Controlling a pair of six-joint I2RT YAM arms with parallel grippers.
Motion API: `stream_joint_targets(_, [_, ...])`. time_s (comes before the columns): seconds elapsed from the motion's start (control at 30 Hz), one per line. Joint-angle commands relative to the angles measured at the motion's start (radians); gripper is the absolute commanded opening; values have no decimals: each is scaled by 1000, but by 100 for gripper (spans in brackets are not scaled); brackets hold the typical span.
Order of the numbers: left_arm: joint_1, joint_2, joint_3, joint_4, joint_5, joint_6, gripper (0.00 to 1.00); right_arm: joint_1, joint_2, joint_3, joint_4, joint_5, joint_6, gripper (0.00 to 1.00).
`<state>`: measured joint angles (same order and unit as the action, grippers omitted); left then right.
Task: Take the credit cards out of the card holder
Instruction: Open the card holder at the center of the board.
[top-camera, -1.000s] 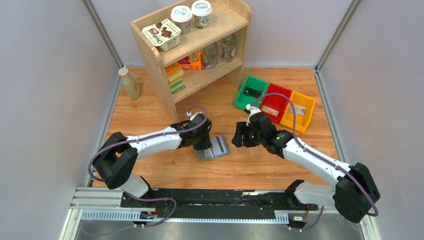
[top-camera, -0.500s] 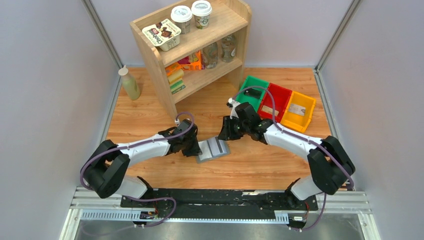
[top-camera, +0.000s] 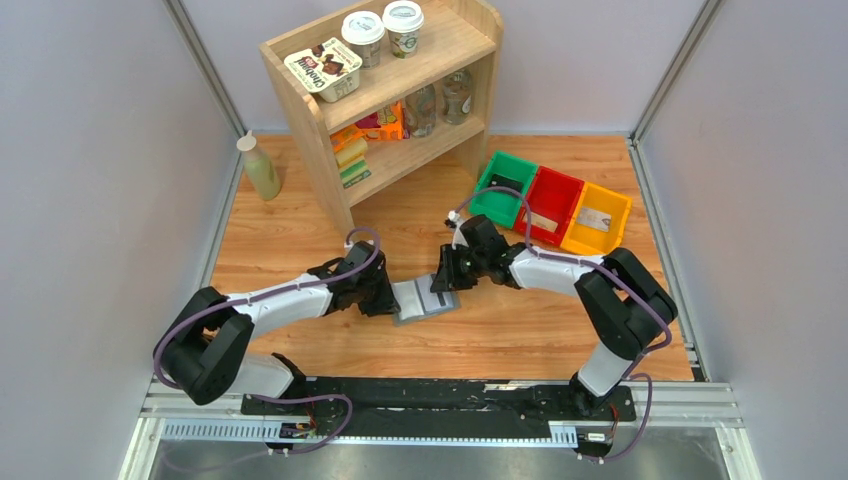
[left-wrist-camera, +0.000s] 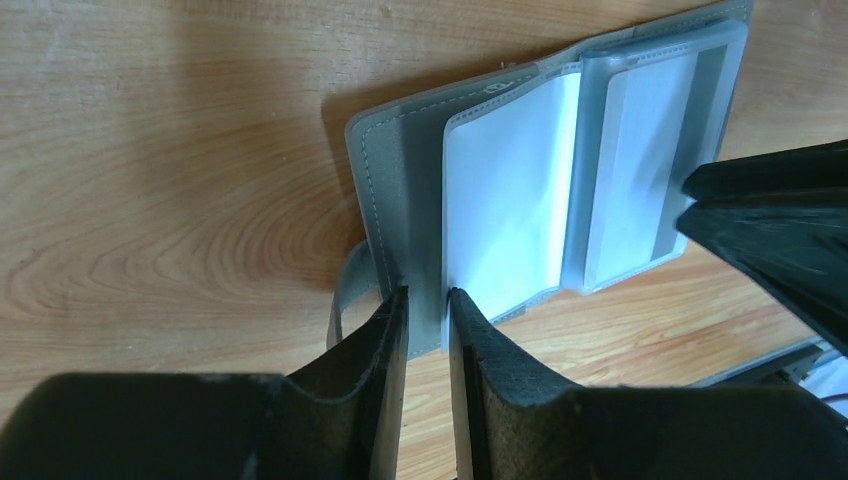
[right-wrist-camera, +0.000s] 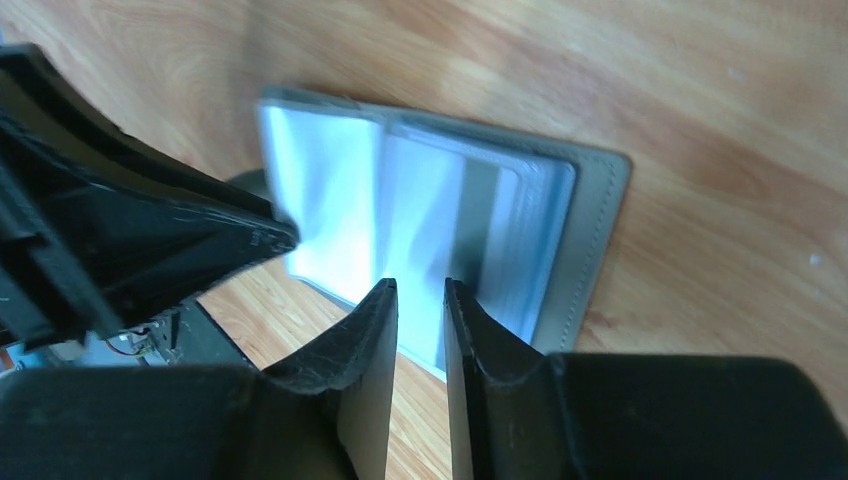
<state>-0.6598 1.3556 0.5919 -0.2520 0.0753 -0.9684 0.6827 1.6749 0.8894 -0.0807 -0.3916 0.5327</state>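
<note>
No writing can be read: the print on the white rectangular tub and the two lidded paper cups atop the wooden shelf unit is too small. On the wooden desk right of the shelf, three plastic bins stand in a row. The green bin holds a dark object, the red bin a pale flat piece, and the yellow bin a grey flat piece. The small flat grey card holder lies open on the desk between the arms, with a whitish credit card in a clear pocket. The left pincer is narrowly open at the edge of a white pocket leaf, beside the side tab. The right pincer straddles a pale pocket leaf with its fingers narrowly apart; whether it grips cannot be told.
</note>
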Motion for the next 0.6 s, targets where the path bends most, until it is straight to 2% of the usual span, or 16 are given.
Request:
stream_joint_targets(0.0, [9,-21,-3,36,30,27,29,-11,12,-75,108,20,56,25])
stream_joint_targets(0.27, [28,-27,12,30,84,10,29,-12,5,-168,159,49,90,24])
stream_joint_targets(0.57, [28,-107,241,-102,122,2,33,-12,-32,-179,162,54,89,24])
